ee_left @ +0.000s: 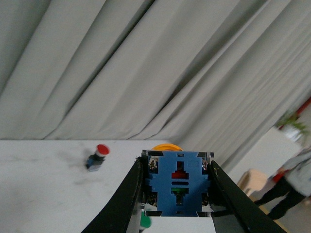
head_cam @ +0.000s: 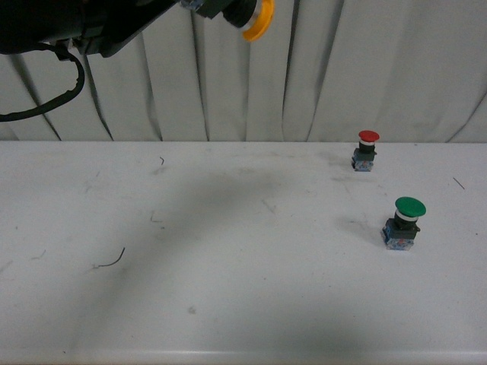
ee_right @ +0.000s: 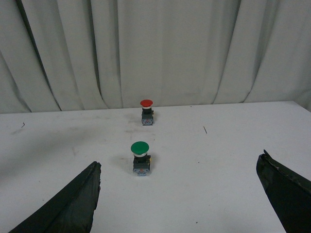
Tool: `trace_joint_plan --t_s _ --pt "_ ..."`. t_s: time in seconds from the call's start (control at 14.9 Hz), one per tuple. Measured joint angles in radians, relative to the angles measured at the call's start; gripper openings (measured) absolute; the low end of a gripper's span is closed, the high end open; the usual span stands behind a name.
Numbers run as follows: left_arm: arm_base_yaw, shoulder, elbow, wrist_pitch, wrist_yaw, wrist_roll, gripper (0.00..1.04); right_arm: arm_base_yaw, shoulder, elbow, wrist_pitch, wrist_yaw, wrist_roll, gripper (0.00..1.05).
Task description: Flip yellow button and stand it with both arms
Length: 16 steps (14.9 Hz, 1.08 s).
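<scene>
At the far left of the front view, the left arm (head_cam: 76, 23) reaches in high above the bench (head_cam: 228, 266), against the curtain (head_cam: 342, 68). The left end effector (ee_left: 176, 165) is clamped on the yellow button (head_cam: 259, 21), so the task's thing is up in the air and well clear of the bench. In the left wrist view the blue contact block sits squarely between the 2 black fingers (ee_left: 121, 204) and faces the camera. The yellow cap points away, with only its rim showing past the block.

Further right, the red button (head_cam: 367, 150) stands upright near the back of the bench. The green button (head_cam: 405, 222) stands upright nearer the front, well apart from the red one. Neither is part of the job.

The right end effector (ee_right: 180, 160) is out of the front view. Its own camera shows its fingers spread wide and empty, well above the bench and facing the green and red buttons.

I judge this to be the lift-and-present step, with the flip not yet made. The next move calls for the right arm to rise and meet the held button. It should take it by the block or neck from the opposite side so the left can let go. The button can then be set down upright on bare bench left of the other 2.
</scene>
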<state>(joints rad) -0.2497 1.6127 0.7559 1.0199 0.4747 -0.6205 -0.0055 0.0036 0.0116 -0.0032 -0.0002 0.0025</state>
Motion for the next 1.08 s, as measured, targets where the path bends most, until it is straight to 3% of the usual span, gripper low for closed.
trace_joint_plan --t_s 0.07,0.13,0.34,0.88,1.01,1.08 --pt "-0.015 0.045 -0.032 0.183 0.016 -0.13 0.32 0.0 0.0 0.0 0.0 0.0 0.0 0.98" --pt "-0.035 0.085 -0.04 0.262 0.024 -0.238 0.32 0.0 0.0 0.0 0.0 0.0 0.0 0.98" --pt "-0.098 0.23 -0.039 0.262 0.028 -0.507 0.32 0.0 0.0 0.0 0.0 0.0 0.0 0.98" --pt "-0.076 0.311 0.01 0.264 -0.025 -0.667 0.32 -0.007 0.002 -0.002 0.022 -0.026 0.014 0.98" --pt "-0.069 0.311 0.018 0.264 -0.021 -0.668 0.32 -0.21 0.15 -0.002 0.424 -0.357 0.239 0.98" --pt "-0.069 0.306 0.023 0.264 -0.018 -0.667 0.32 -0.256 0.327 0.001 0.609 -0.417 0.333 0.98"
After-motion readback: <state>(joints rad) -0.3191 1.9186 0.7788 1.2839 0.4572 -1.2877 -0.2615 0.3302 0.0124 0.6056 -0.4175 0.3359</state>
